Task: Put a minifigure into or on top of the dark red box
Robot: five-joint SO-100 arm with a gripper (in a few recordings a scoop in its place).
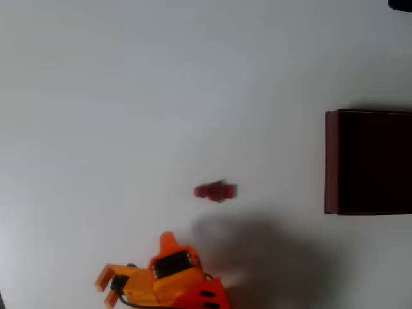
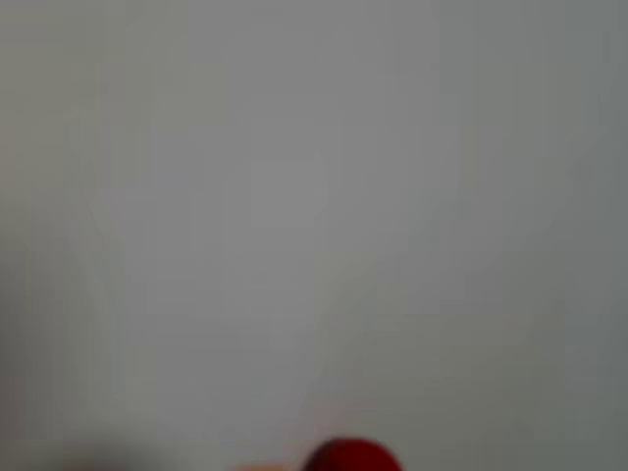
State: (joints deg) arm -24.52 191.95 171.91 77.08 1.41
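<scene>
Claw, orange, sits at the bottom edge of the overhead view, below and left of the minifigure and clear of it. Its prongs point up the picture; nothing is between them. Whether they stand apart or together I cannot tell at this blur.

Minifigure lies flat on the white worktop, long axis left-right, rounded end at left, a small greyish end at right. Dark red box stands well apart from the minifigure, off to its right and cut by the frame edge; thin reddish wall, near-black interior, nothing visible inside it. Judgement: the task has barely started and the step in hand is the reach.

To do it well (my reading, not observed): swing the claw toward the minifigure, open it wide, and come down with the prongs straddling the narrow width, not the length. The figure is tiny and lying down, so a shallow or off-centre closure would likely flick it away. Descend slowly near the worktop.

Wrist view is badly out of focus: pale worktop, plus a red blob at the bottom edge, probably the minifigure. Overhead view gives the layout, figure to box, which the wrist view lacks.
</scene>
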